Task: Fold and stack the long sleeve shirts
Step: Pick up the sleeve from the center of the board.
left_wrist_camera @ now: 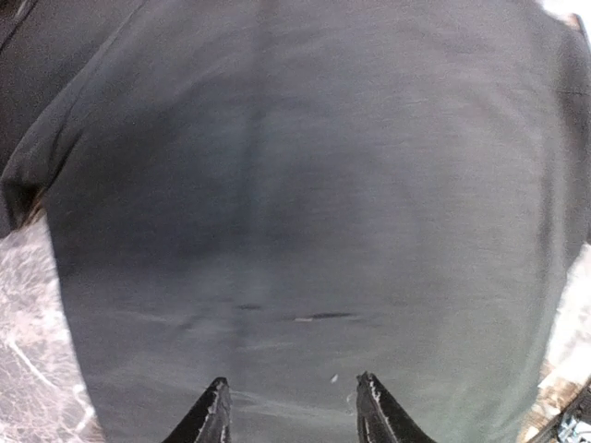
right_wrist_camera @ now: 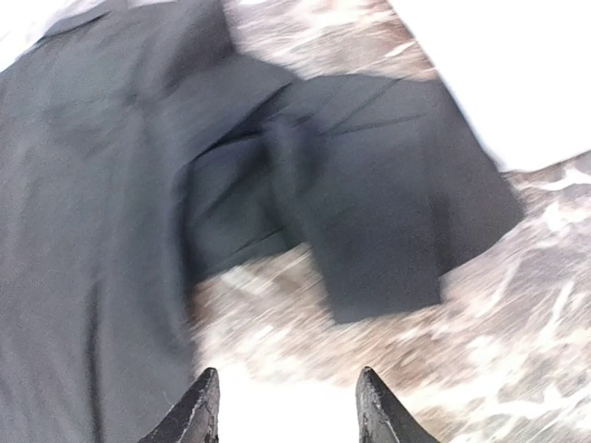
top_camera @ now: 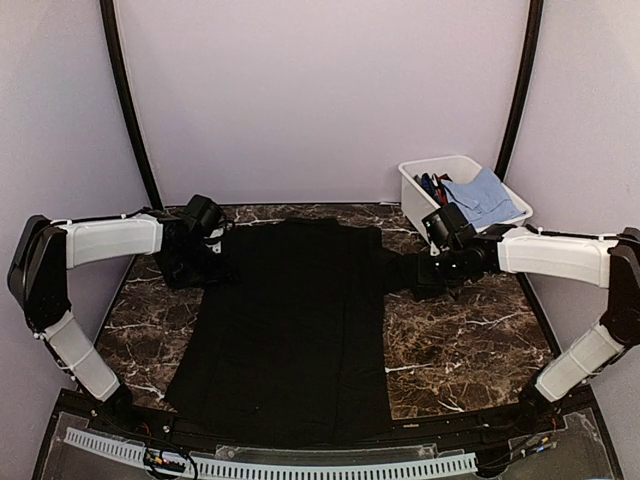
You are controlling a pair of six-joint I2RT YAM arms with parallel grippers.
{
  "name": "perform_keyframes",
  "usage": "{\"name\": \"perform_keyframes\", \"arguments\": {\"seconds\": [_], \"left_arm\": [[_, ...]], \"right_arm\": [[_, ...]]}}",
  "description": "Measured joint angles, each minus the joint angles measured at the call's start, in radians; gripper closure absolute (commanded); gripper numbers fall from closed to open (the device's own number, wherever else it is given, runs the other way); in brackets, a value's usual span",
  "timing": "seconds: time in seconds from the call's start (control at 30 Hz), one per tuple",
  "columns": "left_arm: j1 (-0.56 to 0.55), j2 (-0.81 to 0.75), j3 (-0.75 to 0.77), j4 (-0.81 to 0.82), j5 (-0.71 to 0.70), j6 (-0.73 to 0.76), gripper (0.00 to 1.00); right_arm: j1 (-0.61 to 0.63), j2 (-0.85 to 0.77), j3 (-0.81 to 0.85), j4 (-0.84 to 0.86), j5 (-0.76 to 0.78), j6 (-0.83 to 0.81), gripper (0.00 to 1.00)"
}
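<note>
One long sleeve shirt [top_camera: 290, 320], plain black, lies spread flat on the marble table with its hem toward the near edge. My left gripper [top_camera: 212, 262] hovers at the shirt's left shoulder. In the left wrist view the gripper [left_wrist_camera: 294, 406] is open just above the cloth [left_wrist_camera: 305, 203], with nothing between its fingers. My right gripper [top_camera: 420, 276] is at the shirt's right sleeve. The right wrist view shows this gripper [right_wrist_camera: 288, 401] open over bare marble, just short of the folded-back sleeve [right_wrist_camera: 369, 212].
A white bin [top_camera: 418, 200] holding a light blue cloth [top_camera: 485, 197] stands at the back right, close behind my right arm; its wall [right_wrist_camera: 517, 74] shows beside the sleeve. Brown marble tabletop [top_camera: 460, 340] flanks the shirt on both sides.
</note>
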Motion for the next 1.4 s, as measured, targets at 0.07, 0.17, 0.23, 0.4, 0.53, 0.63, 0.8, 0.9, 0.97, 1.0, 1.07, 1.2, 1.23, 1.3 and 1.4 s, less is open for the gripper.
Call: {"name": "perform_keyframes", "arguments": {"seconds": [0.07,0.17,0.23,0.4,0.53,0.63,0.8,0.9,0.97,1.0,1.07,1.2,1.23,1.3,1.4], "left_arm": [[-0.027,-0.018,0.029,-0.006,0.006,-0.003,0.55],[-0.069,-0.043,0.058,-0.005,0.018,-0.013,0.54],[-0.097,-0.057,0.065,-0.003,0.026,-0.023,0.54],[-0.149,-0.072,0.068,-0.001,0.045,-0.048,0.54],[-0.169,-0.072,0.068,0.002,0.055,-0.061,0.54],[-0.175,-0.072,0.07,0.003,0.058,-0.063,0.54],[-0.179,-0.072,0.072,0.004,0.062,-0.065,0.54],[-0.179,-0.072,0.072,0.006,0.065,-0.07,0.54],[-0.18,-0.072,0.072,0.01,0.066,-0.073,0.54],[-0.181,-0.072,0.072,0.012,0.067,-0.074,0.54],[-0.183,-0.072,0.072,0.012,0.069,-0.077,0.54],[-0.188,-0.072,0.072,0.016,0.074,-0.082,0.54],[-0.19,-0.072,0.072,0.019,0.075,-0.084,0.54],[-0.193,-0.072,0.072,0.023,0.077,-0.085,0.55],[-0.199,-0.072,0.072,0.031,0.079,-0.089,0.54]], "right_arm": [[-0.058,0.023,0.002,0.018,-0.001,-0.035,0.53],[-0.132,0.076,0.008,0.047,-0.009,-0.082,0.53],[-0.16,0.11,0.011,0.063,-0.014,-0.103,0.53],[-0.199,0.179,0.013,0.094,-0.034,-0.133,0.52],[-0.219,0.211,0.013,0.128,-0.037,-0.141,0.51],[-0.234,0.245,0.012,0.157,-0.041,-0.144,0.51],[-0.243,0.31,0.002,0.201,-0.065,-0.143,0.55],[-0.243,0.313,0.001,0.226,-0.08,-0.135,0.62],[-0.243,0.313,-0.002,0.231,-0.088,-0.125,0.67],[-0.243,0.312,-0.005,0.235,-0.092,-0.119,0.71],[-0.243,0.304,-0.015,0.243,-0.101,-0.111,0.79],[-0.241,0.28,-0.034,0.229,-0.116,-0.097,0.93],[-0.24,0.274,-0.035,0.222,-0.119,-0.094,0.96],[-0.236,0.258,-0.035,0.212,-0.12,-0.09,1.0],[-0.226,0.229,-0.035,0.201,-0.12,-0.085,1.0]]}}
